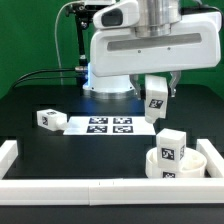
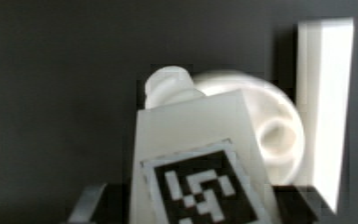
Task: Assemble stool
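My gripper (image 1: 158, 88) hangs above the table, shut on a white block leg (image 1: 155, 100) whose marker tag faces out. In the wrist view this leg (image 2: 202, 170) fills the space between my dark fingers (image 2: 101, 200). The round white seat (image 1: 190, 162) lies at the exterior view's lower right, and a second leg (image 1: 170, 149) stands upright on it. Past the held leg, the wrist view shows the seat (image 2: 265, 115) with an empty round socket in it. A third leg (image 1: 48, 118) lies loose on the table at the exterior view's left.
The marker board (image 1: 100, 125) lies flat mid-table, just behind the held leg. White border rails run along the front (image 1: 90, 188), the exterior view's left (image 1: 10, 152) and its right (image 1: 210, 150). The robot's white base (image 1: 110, 85) stands behind.
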You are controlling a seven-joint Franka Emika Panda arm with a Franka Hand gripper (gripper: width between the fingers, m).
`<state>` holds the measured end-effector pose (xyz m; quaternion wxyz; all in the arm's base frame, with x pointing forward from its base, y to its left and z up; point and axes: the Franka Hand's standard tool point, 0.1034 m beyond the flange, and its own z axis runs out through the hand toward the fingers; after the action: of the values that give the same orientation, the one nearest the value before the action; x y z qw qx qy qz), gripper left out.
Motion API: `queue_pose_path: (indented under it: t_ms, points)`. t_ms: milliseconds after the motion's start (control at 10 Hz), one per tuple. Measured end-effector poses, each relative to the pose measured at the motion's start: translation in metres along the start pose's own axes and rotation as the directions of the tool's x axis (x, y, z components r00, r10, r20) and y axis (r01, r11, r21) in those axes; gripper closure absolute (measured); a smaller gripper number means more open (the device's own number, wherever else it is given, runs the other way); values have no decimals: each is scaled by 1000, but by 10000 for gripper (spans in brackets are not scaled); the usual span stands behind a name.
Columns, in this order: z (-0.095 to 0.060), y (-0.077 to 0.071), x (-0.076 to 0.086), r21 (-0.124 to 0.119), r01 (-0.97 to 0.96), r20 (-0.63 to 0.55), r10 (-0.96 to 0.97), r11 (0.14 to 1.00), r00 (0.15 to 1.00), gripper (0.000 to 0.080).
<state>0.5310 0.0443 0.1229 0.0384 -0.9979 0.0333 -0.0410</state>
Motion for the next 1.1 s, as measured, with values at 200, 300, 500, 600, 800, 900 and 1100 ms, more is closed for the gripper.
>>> queue_pose_path:
  t_ms: [200, 300, 500, 600, 800, 900, 1100]
  points:
    - [3, 2, -4, -5, -1, -20, 1, 1000, 1000, 479]
    - [3, 2, -4, 2, -10, -18, 10, 1000, 1000, 479]
    - [14, 0, 6, 76, -115, -53, 120, 990, 991, 479]
    - [18, -9, 11, 102, -178, -83, 187, 979, 979, 479]
    - [16, -21, 15, 112, -173, -87, 183, 979, 979, 479]
    - [17, -18, 15, 111, -181, -85, 191, 977, 978, 479]
    - [17, -18, 15, 110, -184, -99, 195, 977, 976, 479]
